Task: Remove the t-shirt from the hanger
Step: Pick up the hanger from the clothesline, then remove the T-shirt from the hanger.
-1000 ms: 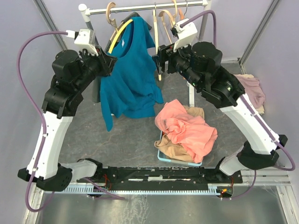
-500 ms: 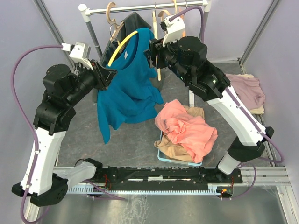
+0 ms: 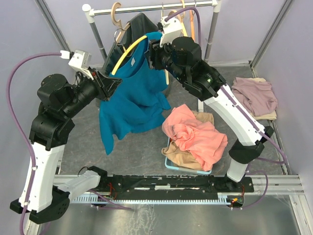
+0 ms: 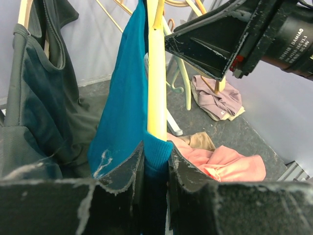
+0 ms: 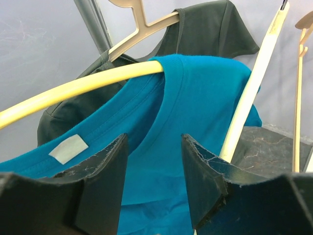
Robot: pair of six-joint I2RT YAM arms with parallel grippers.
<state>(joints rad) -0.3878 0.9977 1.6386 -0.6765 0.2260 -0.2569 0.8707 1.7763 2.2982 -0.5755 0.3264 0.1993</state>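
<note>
The teal t-shirt (image 3: 132,93) hangs just below the clothes rail (image 3: 146,8). It is draped over a yellow hanger (image 3: 128,48) that sits tilted, with one end high near the middle of the rail and the other end lower, out beneath the rail's left part. Whether the hanger's hook is on the rail cannot be told.

The left gripper (image 4: 155,156) is below the rail's left end. Its jaws are narrow and pinch a fold of the teal cloth at the hanger's lower end, and the yellow bar rises from just above the fingers.

The right gripper (image 5: 154,142) is close under the middle of the rail, by the hanger's upper end. Its jaws stand apart around nothing, with the shirt's collar and shoulder facing the gap. Contact with the cloth cannot be made out.

A dark t-shirt (image 3: 139,24) hangs from the rail on a wooden hanger (image 5: 142,22), directly behind the teal one.

Well below the rail, toward the arm bases, a basket (image 3: 182,169) holds a heaped coral garment (image 3: 195,134). A mauve garment (image 3: 254,95) lies on the floor below and to the right of the rail's right end.
</note>
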